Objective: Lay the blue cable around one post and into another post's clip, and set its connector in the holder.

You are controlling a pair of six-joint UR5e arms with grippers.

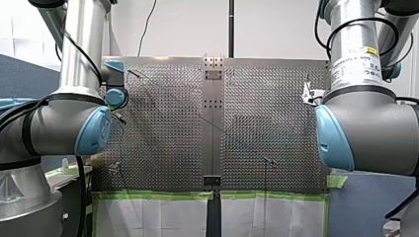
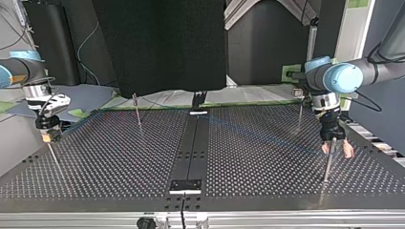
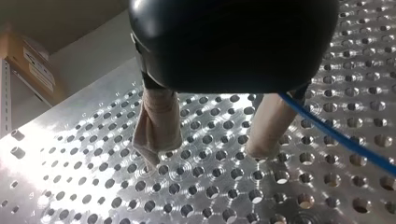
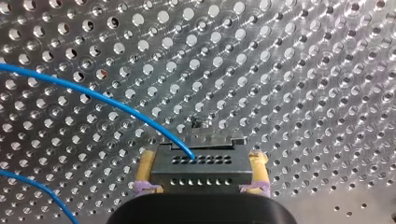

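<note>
Over the perforated worktop (image 4: 303, 70), my right gripper (image 4: 201, 161) grips the connector (image 4: 201, 175); my left gripper (image 3: 205, 156) stands spread and empty.

The worktop is bright metal, drilled with even rows of round holes. The connector is a dark grey rectangular block with two rows of small holes in its face, clamped on both sides between yellow-padded fingers (image 4: 145, 165). The blue cable (image 4: 93, 95), thin, smooth and round, enters the block's face and bends away in a long arc over the holes. In the left wrist view a black, rounded body carries two fingers (image 3: 159, 121) wrapped in wrinkled beige material, parted wide with nothing between them. There the cable runs just outside one finger, slanting away across the worktop. In the top view a thin metal post (image 2: 327, 167) stands close by those fingers.
</note>
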